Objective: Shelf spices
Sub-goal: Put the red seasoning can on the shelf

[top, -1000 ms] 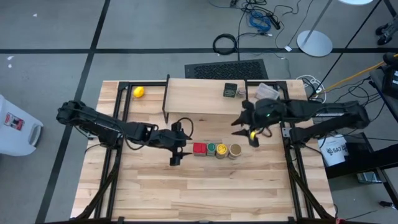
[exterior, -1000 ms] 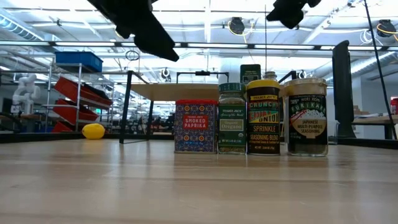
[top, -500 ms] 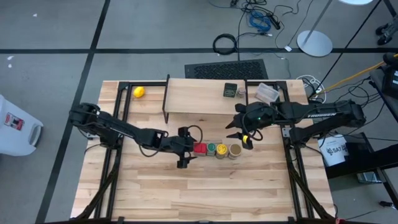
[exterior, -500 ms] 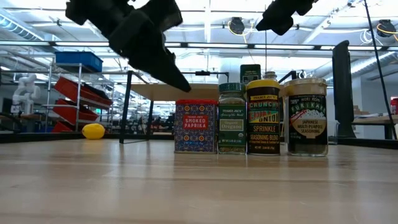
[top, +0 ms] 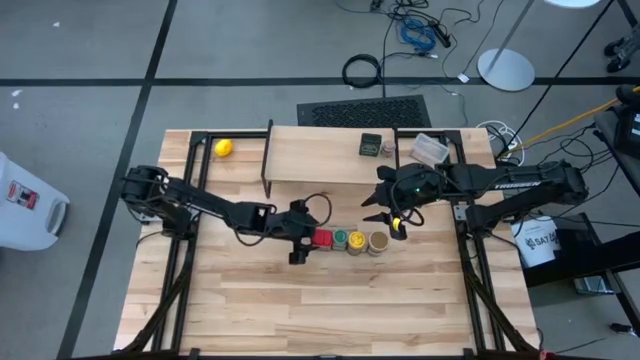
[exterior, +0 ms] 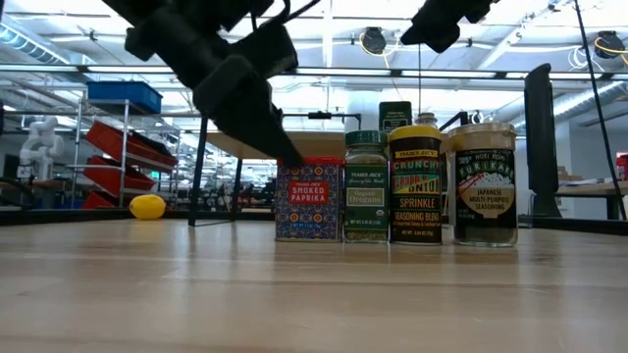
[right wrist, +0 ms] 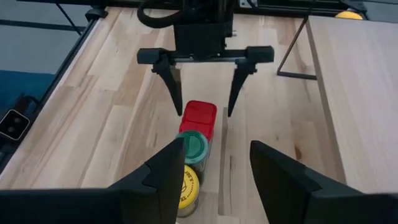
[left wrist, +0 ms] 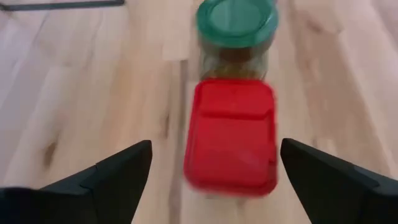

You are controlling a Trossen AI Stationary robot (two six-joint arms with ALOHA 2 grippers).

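A: Where's the left gripper point(top: 298, 238)?
B: Low over the table point(top: 330, 300), at the red tin point(top: 321, 239), fingers spread wide, one on each side of it, not touching.
A: And the tin?
B: At the end of a row in front of the shelf point(top: 320, 153): the green-lidded jar point(top: 340, 240) touches it, then the yellow-lidded jar point(top: 358, 242), then the tan jar point(top: 378, 242). A dark box point(top: 371, 144) stands on the shelf.
A: The right gripper point(top: 385, 211)?
B: Hovering above the tan jar's end, between row and shelf, fingers parted, holding nothing.
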